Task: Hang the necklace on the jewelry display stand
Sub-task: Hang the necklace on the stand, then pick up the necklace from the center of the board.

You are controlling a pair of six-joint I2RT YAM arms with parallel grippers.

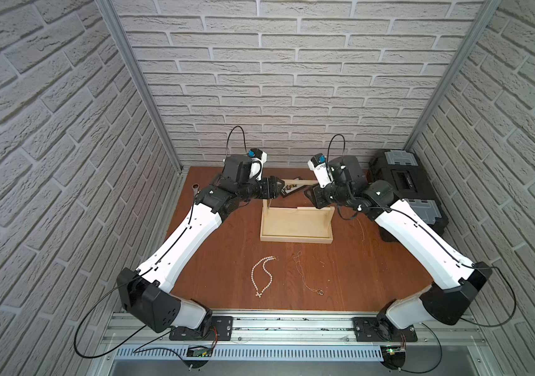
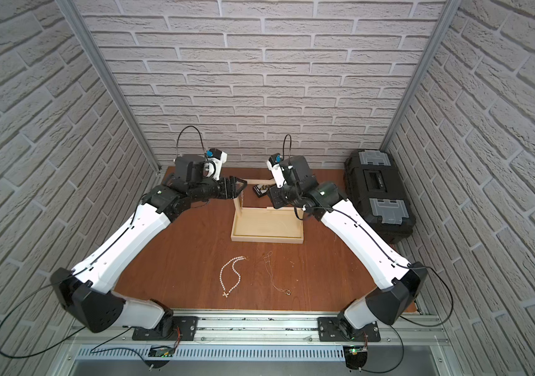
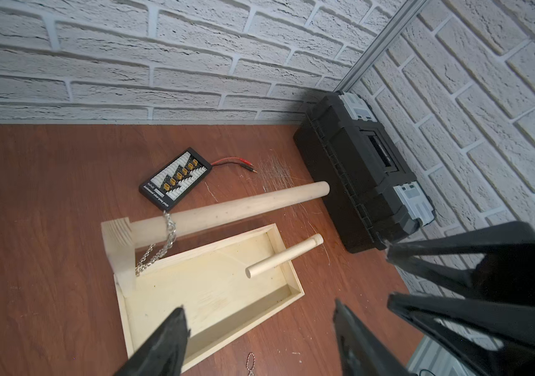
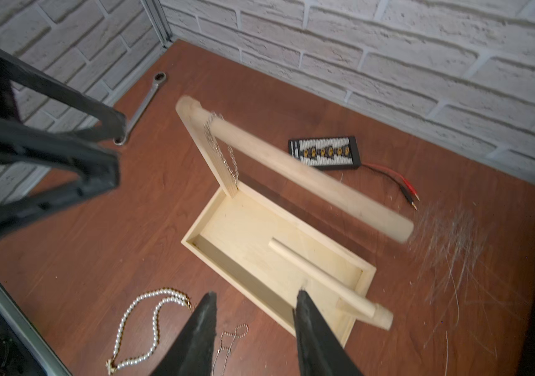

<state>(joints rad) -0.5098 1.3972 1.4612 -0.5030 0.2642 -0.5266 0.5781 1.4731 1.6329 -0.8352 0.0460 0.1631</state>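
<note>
Jewelry display stand point(image 1: 296, 237) far-center on table point(image 1: 227, 247); left tool point(image 1: 280, 188) and right tool point(image 1: 308, 196) flank its bar; pearl necklace point(image 1: 271, 279) near; toolbox point(image 1: 403, 182) far right.

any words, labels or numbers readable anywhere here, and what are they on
No text is legible.
White lettering along one edge of the flat black connector board: too blurred to read.
black plastic toolbox: no readable label shows.

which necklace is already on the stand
The silver link chain, draped over the dowel bar beside the post; the pearl necklace and the thin chain lie on the table.
</note>
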